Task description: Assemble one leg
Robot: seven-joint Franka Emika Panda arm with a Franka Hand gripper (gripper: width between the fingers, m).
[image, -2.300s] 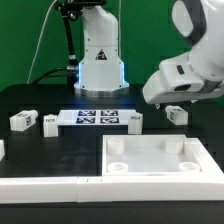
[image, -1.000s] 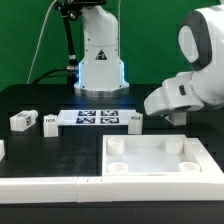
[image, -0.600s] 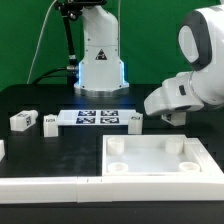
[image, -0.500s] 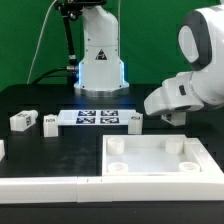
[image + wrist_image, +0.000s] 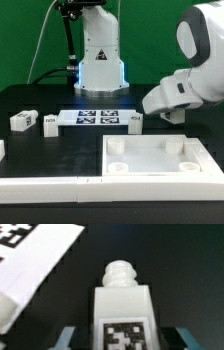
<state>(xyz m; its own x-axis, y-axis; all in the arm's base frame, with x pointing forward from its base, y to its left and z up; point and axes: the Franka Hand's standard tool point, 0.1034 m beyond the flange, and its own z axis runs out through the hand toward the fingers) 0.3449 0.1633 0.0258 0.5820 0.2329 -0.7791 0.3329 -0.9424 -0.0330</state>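
Note:
The leg (image 5: 122, 308) is a small white block with a ridged screw tip (image 5: 119, 274) and a marker tag on its top face. It lies over the black table. My gripper (image 5: 122, 340) straddles its tagged end, with a bluish finger (image 5: 70, 337) on each side, shut on it. In the exterior view the leg (image 5: 176, 114) shows only as a small white piece under the arm's wrist at the right. The gripper itself is hidden there behind the white wrist housing (image 5: 170, 92).
Three more white legs (image 5: 24, 120) (image 5: 50, 122) (image 5: 136, 120) lie round the marker board (image 5: 95, 118). The large white tray (image 5: 160, 158) with corner sockets fills the front. A white tagged surface (image 5: 35, 263) lies close beside the held leg.
The arm came down over the right-hand leg, stayed still for about half a second, and has now shifted slightly to the exterior view's left and up.

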